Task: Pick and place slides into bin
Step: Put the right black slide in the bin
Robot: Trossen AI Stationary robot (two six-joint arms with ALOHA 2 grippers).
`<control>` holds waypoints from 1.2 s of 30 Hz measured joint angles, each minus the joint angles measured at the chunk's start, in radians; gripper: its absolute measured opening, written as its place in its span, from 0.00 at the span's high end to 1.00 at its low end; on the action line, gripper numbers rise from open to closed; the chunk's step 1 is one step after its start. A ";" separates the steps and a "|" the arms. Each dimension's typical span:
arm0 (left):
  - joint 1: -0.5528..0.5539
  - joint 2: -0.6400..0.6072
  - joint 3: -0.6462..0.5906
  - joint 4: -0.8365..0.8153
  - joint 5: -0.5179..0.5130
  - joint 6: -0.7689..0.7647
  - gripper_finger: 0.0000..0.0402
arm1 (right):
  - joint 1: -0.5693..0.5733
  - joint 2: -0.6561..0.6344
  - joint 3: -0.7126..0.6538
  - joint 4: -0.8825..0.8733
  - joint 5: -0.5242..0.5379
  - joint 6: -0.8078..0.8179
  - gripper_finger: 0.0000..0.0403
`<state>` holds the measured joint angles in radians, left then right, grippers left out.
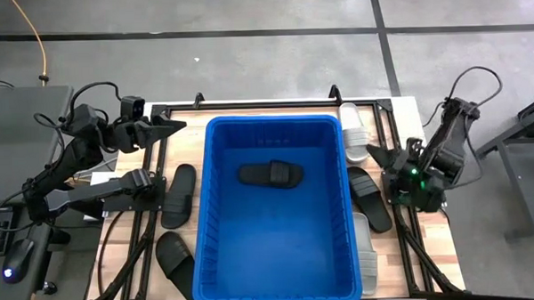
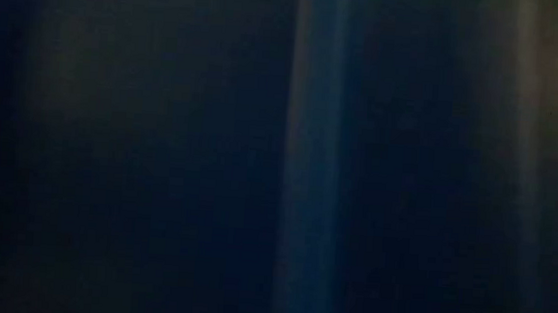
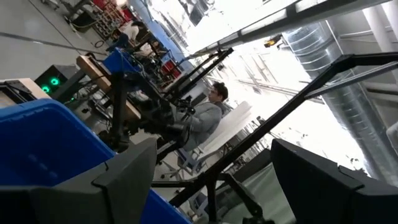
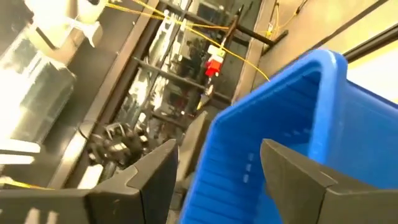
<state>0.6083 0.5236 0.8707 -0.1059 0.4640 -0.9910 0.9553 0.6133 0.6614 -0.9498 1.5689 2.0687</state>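
No readable txt, labels, brand marks or nos. in any view. Blue bin (image 1: 218, 214) walls are plain, and the black slide (image 1: 270, 175) inside it shows no legible mark. Low view too dark to read anything; bkgd clutter in both wrist views too blurred for lettering.

The overhead picture was evenly and softly lit, with only faint shadows beneath the deep bright blue plastic bin (image 1: 273, 208) and no glare on the pale wooden surface (image 1: 435, 242). The table-height picture was almost wholly dark, a smear of murky blue with one dim vertical streak. The left wrist picture was tilted, blown out white across its upper middle; the right wrist picture was tilted and soft.
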 joint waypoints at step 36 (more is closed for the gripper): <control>0.000 0.011 0.000 -0.011 -0.038 0.102 0.25 | -0.066 -0.013 -0.345 0.330 -0.003 0.067 0.45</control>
<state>0.6086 0.5343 0.8707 -0.1169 0.4259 -0.8892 0.8894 0.6003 0.3164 -0.6195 1.5663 2.1357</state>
